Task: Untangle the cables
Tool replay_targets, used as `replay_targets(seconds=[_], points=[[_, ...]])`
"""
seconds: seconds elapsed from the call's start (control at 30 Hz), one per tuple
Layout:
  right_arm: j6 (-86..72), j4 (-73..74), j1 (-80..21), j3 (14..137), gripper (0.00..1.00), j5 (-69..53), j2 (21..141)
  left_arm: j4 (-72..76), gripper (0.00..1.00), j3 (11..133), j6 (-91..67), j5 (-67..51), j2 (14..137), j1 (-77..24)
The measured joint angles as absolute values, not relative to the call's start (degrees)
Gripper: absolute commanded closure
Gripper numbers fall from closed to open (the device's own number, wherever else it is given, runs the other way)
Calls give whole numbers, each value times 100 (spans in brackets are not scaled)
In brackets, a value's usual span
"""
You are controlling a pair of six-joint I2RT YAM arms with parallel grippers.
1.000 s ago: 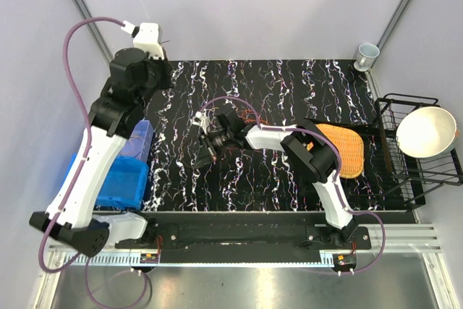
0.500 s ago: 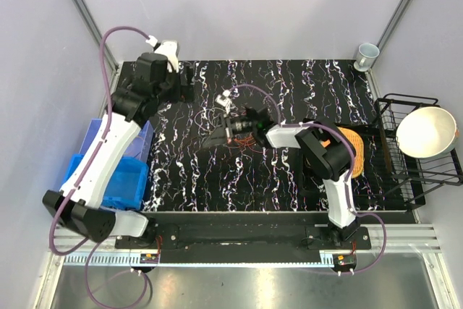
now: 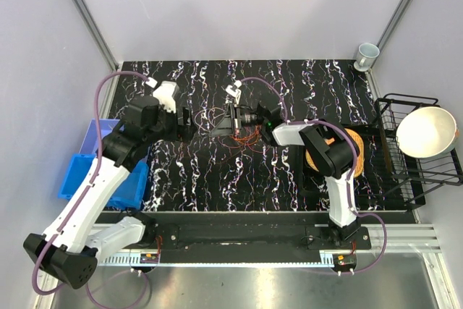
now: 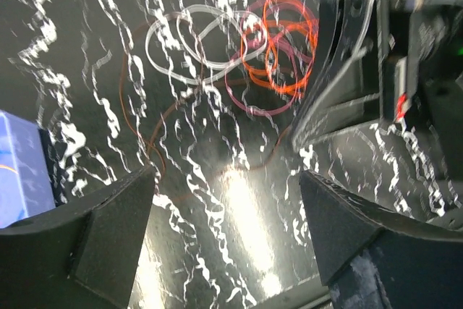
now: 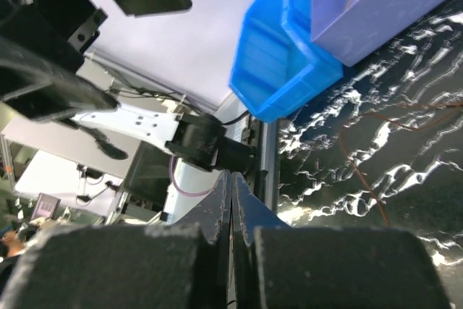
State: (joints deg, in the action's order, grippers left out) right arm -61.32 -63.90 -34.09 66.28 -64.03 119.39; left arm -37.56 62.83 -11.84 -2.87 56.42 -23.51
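The cables (image 3: 235,139) lie as thin loose loops on the black marbled mat, well below my right gripper (image 3: 217,125). In the left wrist view the cables (image 4: 239,48) show as white, orange and pink loops, with a thin brown wire trailing toward me. My left gripper (image 3: 189,122) points right at the tangle, and its jaws (image 4: 226,175) stand open over bare mat, short of the loops. The right gripper (image 5: 231,179) is shut, with its fingers (image 4: 325,85) well above the orange loops. No wire shows between its tips.
A blue bin (image 3: 116,179) and a lilac bin (image 3: 94,135) sit off the mat's left edge. An orange woven pad (image 3: 349,151) lies under the right arm. At the right stands a black wire rack (image 3: 405,171) holding a white bowl (image 3: 427,132). A cup (image 3: 367,54) is at the back right.
My left arm swung from the back left corner down toward the tangle and its gripper opened. The right gripper turned and shifted toward the back, staying shut.
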Motion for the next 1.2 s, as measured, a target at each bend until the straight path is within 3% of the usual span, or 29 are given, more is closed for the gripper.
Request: replay_targets(seconds=[0.1,0.23,0.4,0.53,0.8,1.2], points=[[-5505,-5502,-3391,6630,81,-6254,11826,-3763,14,6110,-1190,-276,5675,-2370],[-4329,-3651,-3389,6709,70,-5638,11502,-3717,17,5798,-1398,-123,5621,-2388],[-3247,-1717,-3376,7140,61,-4394,11220,-3677,19,5164,-1863,246,5520,-2617],[-2897,-760,-3295,7264,53,-3444,11041,-3688,12,4864,-1997,502,5502,-3170],[-2722,-110,-2934,7258,47,-2744,10770,-3830,6,5039,-1857,1149,6884,-3909],[-2720,-16,-2840,7255,46,-2718,10744,-4576,7,5808,-856,2379,8313,-4543]])
